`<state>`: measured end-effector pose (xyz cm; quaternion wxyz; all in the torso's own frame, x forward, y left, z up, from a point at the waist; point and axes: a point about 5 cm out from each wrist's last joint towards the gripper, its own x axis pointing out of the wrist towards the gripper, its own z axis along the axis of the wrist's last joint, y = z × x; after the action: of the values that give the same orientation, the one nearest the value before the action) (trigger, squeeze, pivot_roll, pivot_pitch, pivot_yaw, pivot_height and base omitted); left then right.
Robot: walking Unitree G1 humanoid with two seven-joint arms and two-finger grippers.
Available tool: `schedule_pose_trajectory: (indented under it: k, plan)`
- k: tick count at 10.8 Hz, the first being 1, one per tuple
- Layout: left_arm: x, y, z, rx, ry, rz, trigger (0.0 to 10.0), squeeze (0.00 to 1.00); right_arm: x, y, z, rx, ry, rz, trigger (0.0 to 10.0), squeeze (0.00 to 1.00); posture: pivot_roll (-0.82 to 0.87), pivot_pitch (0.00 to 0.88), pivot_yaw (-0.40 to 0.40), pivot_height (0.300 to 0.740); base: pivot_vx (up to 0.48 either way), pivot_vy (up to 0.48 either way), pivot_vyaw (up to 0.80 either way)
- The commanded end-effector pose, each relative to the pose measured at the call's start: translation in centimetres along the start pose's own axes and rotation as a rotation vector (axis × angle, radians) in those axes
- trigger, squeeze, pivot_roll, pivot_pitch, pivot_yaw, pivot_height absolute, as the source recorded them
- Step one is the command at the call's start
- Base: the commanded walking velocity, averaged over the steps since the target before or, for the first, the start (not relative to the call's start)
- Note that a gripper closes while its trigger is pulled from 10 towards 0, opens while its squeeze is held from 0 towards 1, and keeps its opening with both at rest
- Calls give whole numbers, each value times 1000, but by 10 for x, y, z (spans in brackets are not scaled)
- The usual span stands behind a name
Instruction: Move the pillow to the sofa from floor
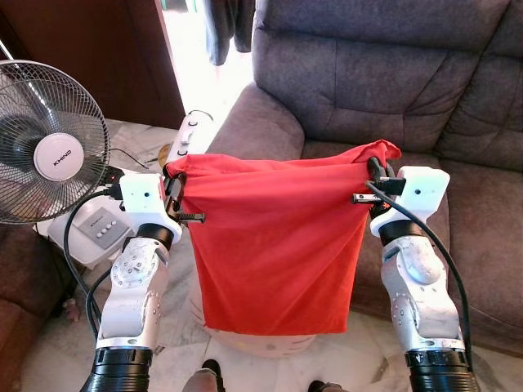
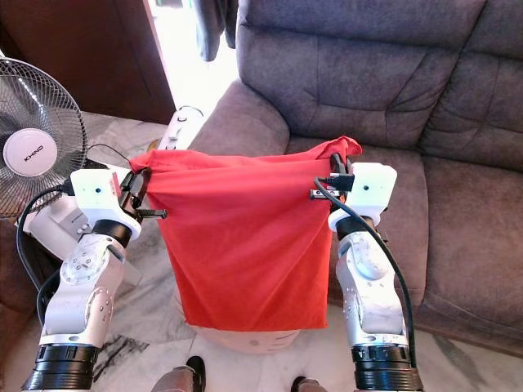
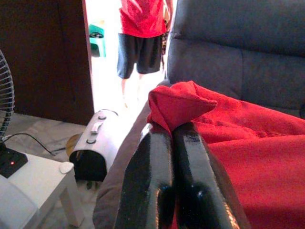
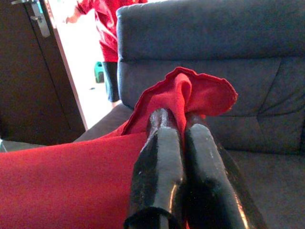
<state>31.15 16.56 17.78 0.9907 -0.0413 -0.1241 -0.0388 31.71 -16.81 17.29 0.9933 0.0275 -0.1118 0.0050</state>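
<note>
Left eye view has the red pillow [image 1: 274, 245] hanging as a limp sheet of fabric between the two raised arms, in front of the grey sofa [image 1: 392, 73] and above the pale floor [image 1: 49, 359]. The left gripper [image 3: 172, 130] is closed tight on one top corner of the cloth, a bunched red tip sticking out just past its fingertips. The right gripper [image 4: 177, 114] is likewise clamped on the opposite top corner, with a ruffled fold rising beyond its black fingers [image 4: 159, 162]. The top edge stretches nearly level between the two pinches, and the lower edge dangles free over a pale rounded object [image 1: 261, 343] on the floor. A standing fan [image 1: 45, 143] sits off to the robot's left, and a person [image 3: 140, 28] in a red shirt stands in the bright doorway beyond the sofa arm.
</note>
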Motion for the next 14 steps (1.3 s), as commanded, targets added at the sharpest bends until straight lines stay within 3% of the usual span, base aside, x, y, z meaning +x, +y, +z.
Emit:
schedule_pose_trajectory:
  k: [1,3,10,14]
  plan:
    - [1,10,16,37,-89,42,10000,0,-1,-6,8,5,-56,-39,10000,0,45,109,50,739,0,0,0]
    - [1,6,18,36,-98,19,10000,0,2,-6,7,9,-52,-37,10000,0,44,80,54,739,0,0,0]
    - [4,1,19,20,-104,2,10000,0,5,-4,8,15,-49,-32,10000,0,47,139,36,739,0,0,-198]
    - [4,1,20,14,-111,8,10000,0,7,0,8,41,-44,-13,10000,0,50,147,30,739,0,-182,-144]
